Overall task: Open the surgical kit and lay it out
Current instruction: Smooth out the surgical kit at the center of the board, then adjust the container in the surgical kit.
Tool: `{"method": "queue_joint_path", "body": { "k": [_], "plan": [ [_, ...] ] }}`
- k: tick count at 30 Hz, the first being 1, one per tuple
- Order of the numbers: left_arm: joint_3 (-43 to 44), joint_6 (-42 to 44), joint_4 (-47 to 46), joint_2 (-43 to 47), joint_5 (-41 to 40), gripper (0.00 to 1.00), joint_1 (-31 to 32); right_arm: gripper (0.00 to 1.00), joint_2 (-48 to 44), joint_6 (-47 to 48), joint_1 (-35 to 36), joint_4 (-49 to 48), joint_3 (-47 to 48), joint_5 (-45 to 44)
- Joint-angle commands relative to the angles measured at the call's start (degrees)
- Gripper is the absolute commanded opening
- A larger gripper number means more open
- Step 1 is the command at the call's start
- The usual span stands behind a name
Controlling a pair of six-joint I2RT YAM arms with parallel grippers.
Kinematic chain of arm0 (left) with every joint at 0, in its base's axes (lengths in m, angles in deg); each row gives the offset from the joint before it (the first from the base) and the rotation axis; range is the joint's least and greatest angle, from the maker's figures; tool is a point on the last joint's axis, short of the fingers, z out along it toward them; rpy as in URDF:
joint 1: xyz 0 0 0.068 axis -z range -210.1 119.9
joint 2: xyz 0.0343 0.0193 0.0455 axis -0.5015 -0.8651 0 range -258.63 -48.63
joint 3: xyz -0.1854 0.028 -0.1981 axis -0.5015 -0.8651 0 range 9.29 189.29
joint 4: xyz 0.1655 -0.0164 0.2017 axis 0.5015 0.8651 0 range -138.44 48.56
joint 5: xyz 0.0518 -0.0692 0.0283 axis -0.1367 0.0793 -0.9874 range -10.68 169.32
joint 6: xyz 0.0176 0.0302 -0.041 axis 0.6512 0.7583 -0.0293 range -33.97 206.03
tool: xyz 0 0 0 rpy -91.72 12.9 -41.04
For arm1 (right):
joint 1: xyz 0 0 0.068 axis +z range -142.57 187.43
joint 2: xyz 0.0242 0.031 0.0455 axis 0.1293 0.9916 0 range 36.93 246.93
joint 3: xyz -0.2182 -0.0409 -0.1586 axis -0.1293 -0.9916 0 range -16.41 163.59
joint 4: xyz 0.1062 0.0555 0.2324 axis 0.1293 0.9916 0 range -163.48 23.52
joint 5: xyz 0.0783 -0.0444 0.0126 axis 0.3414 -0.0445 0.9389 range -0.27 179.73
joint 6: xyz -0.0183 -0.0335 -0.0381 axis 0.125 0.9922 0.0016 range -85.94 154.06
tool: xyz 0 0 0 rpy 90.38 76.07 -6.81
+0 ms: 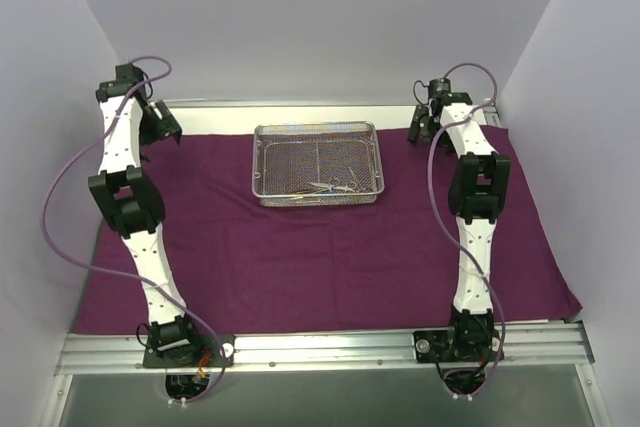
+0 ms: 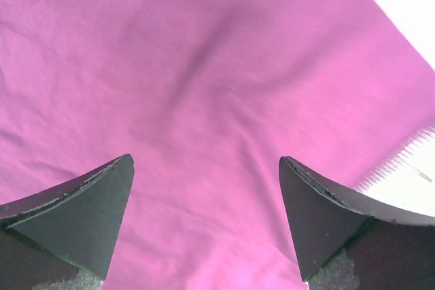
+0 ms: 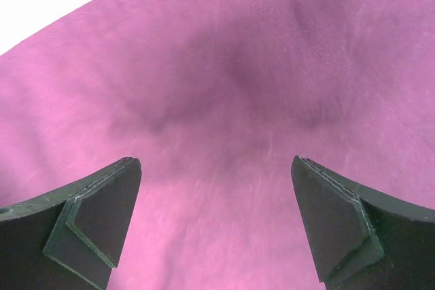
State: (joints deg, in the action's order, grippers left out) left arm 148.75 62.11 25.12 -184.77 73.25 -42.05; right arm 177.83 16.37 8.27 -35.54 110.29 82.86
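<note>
My left gripper (image 2: pixel 205 159) has its jaws spread wide, with nothing between them and only the purple cloth wrap (image 1: pixel 300 267) below. My right gripper (image 3: pixel 216 161) is likewise released and empty over the cloth. Outward from there, the wire-mesh tray (image 1: pixel 315 127) sits between the two on the far middle of the spread wrap, its long axis running left to right. The scissor-like instruments (image 1: pixel 330 187) lie along its near side, towards the right, so I judge the right arm nearer.
</note>
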Motion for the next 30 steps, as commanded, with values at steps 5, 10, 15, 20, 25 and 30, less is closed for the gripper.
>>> {"method": "queue_joint_path", "body": {
  "k": [5, 10, 15, 20, 25, 30],
  "plan": [
    [-7.4, -5.2, -5.4, 13.4, 10.5, 0.97, 5.0, 1.00, -11.2, -0.1, 3.8, 4.0, 1.5, 6.4],
    [-11.8, -4.7, -4.7, 15.5, 11.8, 0.96, 9.0, 0.99, -15.8, 2.4, 11.3, 1.4, -1.9, 16.7],
    [-19.0, -4.8, -5.9, 16.8, 13.0, 0.95, 13.3, 0.95, -15.5, 6.6, 17.3, 0.7, -2.3, 21.6],
    [-23.4, -4.9, -7.3, 19.0, 13.2, 0.95, 16.0, 0.87, -13.8, 8.3, 22.7, 1.8, -3.2, 19.6],
    [-27.8, -4.6, -8.1, 21.8, 13.3, 0.95, 17.3, 0.76, -11.2, 7.3, 25.0, 5.0, -5.0, 14.5],
    [-31.3, -4.4, -8.6, 24.6, 13.5, 0.95, 17.3, 0.65, -12.8, 6.2, 25.2, 2.7, -9.6, 12.4]
  ]
}}
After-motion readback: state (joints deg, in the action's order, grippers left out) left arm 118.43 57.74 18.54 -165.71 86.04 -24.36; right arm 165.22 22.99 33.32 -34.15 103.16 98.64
